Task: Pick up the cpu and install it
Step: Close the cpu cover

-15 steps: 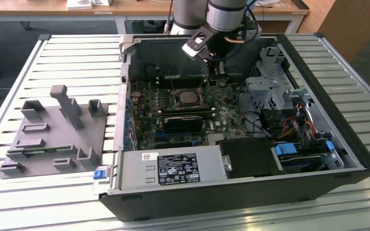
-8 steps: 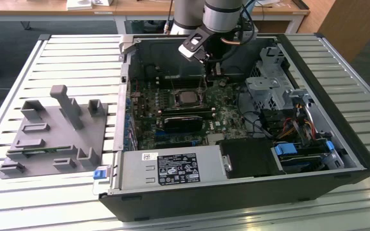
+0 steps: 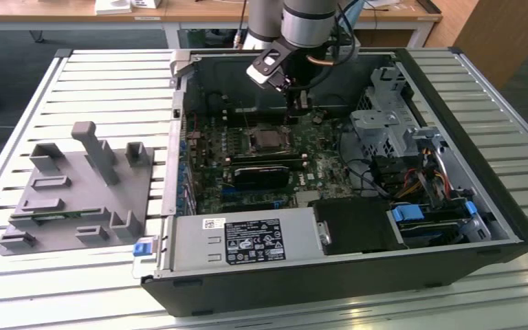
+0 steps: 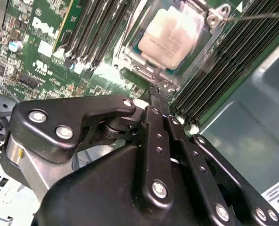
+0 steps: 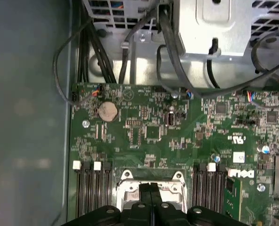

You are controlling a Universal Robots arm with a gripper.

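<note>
From the exterior view I can make out the gripper (image 3: 295,110). Its dark fingers blend into the shadowed back of the open computer case (image 3: 507,206), and the arm above is cut off at the picture's edge. The fingers hang over the green board (image 3: 218,161), just beyond the socket (image 3: 269,139), whose middle looks like nothing more than a dull grey square from here.

The second wrist view settles more. The cpu (image 4: 171,33) lies flat inside the socket's metal frame (image 4: 215,18), its silver top washed pale by glare. The gripper (image 4: 156,92) has its fingers pressed together into one narrow tip with nothing between them. The tip sits just beside the near edge of the frame, and I cannot tell whether it touches.

In the first wrist view the fingertips (image 5: 145,189) cover the middle of the socket, so the chip is hidden and I see just the frame's corners on either side. That view also gives me the coin battery (image 5: 107,111), the black memory slots (image 5: 90,188) flanking the socket, and a bundle of black cables (image 5: 170,47) under a metal cage (image 5: 214,23).

The exterior view adds a grey plastic tray (image 3: 71,192) on the slatted table (image 3: 108,75), close beside the case on the exterior view's left.
</note>
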